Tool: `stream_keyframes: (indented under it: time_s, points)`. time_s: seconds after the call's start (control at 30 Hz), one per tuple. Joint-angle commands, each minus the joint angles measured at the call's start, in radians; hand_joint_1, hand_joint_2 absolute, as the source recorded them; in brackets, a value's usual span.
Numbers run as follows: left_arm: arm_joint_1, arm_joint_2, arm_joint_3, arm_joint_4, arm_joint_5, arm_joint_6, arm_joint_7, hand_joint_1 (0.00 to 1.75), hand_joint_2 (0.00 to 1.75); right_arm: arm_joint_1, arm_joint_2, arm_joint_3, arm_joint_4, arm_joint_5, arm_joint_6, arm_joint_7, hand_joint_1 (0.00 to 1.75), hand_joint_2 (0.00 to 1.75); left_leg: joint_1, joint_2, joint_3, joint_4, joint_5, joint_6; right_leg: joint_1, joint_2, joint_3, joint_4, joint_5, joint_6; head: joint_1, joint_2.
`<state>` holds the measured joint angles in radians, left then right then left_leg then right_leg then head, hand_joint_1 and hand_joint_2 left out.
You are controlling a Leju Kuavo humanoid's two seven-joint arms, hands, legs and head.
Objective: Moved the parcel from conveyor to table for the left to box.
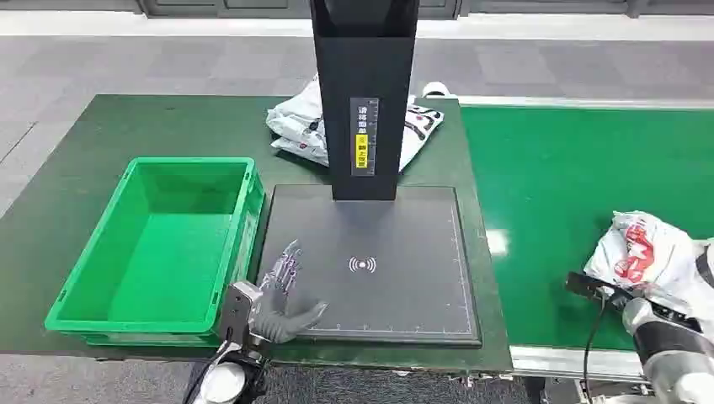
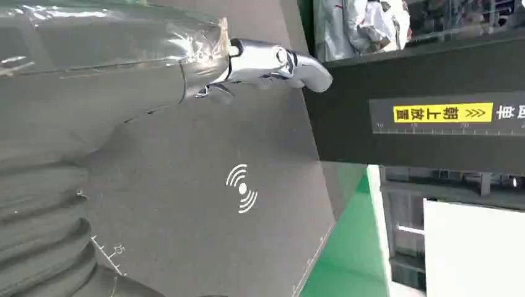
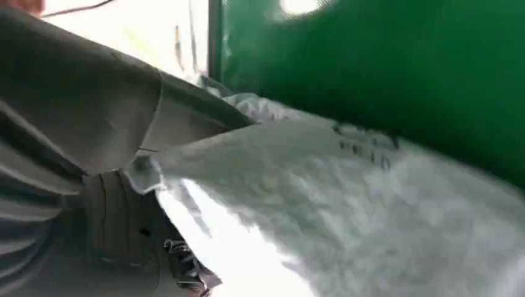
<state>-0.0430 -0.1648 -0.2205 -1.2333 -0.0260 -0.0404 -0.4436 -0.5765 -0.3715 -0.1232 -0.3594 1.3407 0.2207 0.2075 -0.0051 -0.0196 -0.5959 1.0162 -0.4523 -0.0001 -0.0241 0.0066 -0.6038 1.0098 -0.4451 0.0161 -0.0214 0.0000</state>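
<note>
A white parcel (image 1: 648, 248) with red print lies on the green conveyor belt (image 1: 564, 185) at the right edge. My right hand (image 1: 686, 282) is at the parcel's near side. In the right wrist view the parcel (image 3: 347, 204) is pressed between my thick thumb (image 3: 124, 105) and the darker fingers (image 3: 179, 266), so I grip it. The picture there is blurred. My left hand (image 1: 282, 295) hovers with fingers spread over the near left corner of the dark scanner pad (image 1: 387, 286), holding nothing. The left wrist view shows that hand (image 2: 124, 80) above the pad (image 2: 204, 204).
A green crate (image 1: 246, 219) with nothing in it stands on the dark green table (image 1: 93, 160), left of the pad. A black scanner post (image 1: 364, 101) rises behind the pad. Another white parcel (image 1: 299, 126) lies behind the post.
</note>
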Motion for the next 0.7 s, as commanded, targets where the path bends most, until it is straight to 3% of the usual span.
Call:
stream_keyframes:
  time_s: [0.03, 0.23, 0.27, 0.3, 0.33, 0.5, 0.7]
  points:
    - [0.02, 0.022, 0.004, -0.025, 0.006, 0.026, 0.014, 0.0, 1.75, -0.085, 0.096, -0.181, -0.035, -0.251, -0.127, -0.075, 1.75, 1.75, 0.001, 0.01, 0.002, -0.001, -0.001, -0.002, 0.001, 0.008, 0.0, -0.001, 0.002, -0.002, 0.0, 0.0]
    - [0.018, 0.021, 0.003, -0.025, 0.005, 0.026, 0.015, 0.0, 1.75, -0.077, 0.092, -0.181, -0.035, -0.252, -0.127, -0.076, 1.75, 1.75, 0.001, 0.003, 0.003, -0.001, 0.0, -0.001, 0.002, 0.001, 0.002, -0.002, 0.001, -0.002, 0.0, 0.0]
    - [0.019, 0.018, 0.006, -0.026, 0.004, 0.027, 0.017, 0.0, 1.75, -0.076, 0.099, -0.202, -0.048, -0.289, -0.141, -0.101, 1.75, 1.75, 0.002, 0.003, 0.003, -0.001, 0.0, -0.001, 0.002, 0.001, 0.002, -0.002, 0.001, -0.002, 0.0, 0.0]
    - [0.024, 0.011, 0.014, -0.039, 0.0, 0.035, 0.021, 0.0, 1.75, -0.083, 0.128, -0.271, -0.09, -0.397, -0.166, -0.225, 1.75, 1.75, 0.003, 0.006, 0.005, -0.003, 0.0, -0.002, 0.003, 0.002, 0.004, -0.005, 0.002, -0.003, 0.0, 0.0]
    - [0.031, 0.008, 0.017, -0.051, -0.005, 0.037, 0.026, 0.0, 1.75, -0.079, 0.142, -0.276, -0.131, -0.442, -0.155, -0.26, 1.75, 1.75, 0.004, 0.007, 0.007, -0.005, -0.001, -0.002, 0.005, 0.003, 0.007, -0.008, 0.002, -0.004, 0.0, 0.0]
    - [0.028, -0.007, 0.019, -0.051, -0.026, 0.042, 0.038, 0.0, 1.75, 0.087, 0.228, -0.111, -0.654, -0.727, -0.096, -0.255, 1.75, 1.75, 0.002, 0.01, 0.004, -0.002, -0.002, -0.002, 0.003, 0.007, 0.001, -0.003, 0.001, -0.003, 0.0, 0.0]
    - [0.026, -0.022, 0.029, -0.04, -0.041, 0.046, 0.035, 0.0, 1.75, 0.153, 0.274, 0.038, -0.907, -0.913, -0.143, -0.25, 1.75, 1.75, 0.002, 0.006, 0.004, -0.002, -0.002, -0.002, 0.003, 0.004, 0.001, -0.002, 0.0, -0.003, 0.0, 0.0]
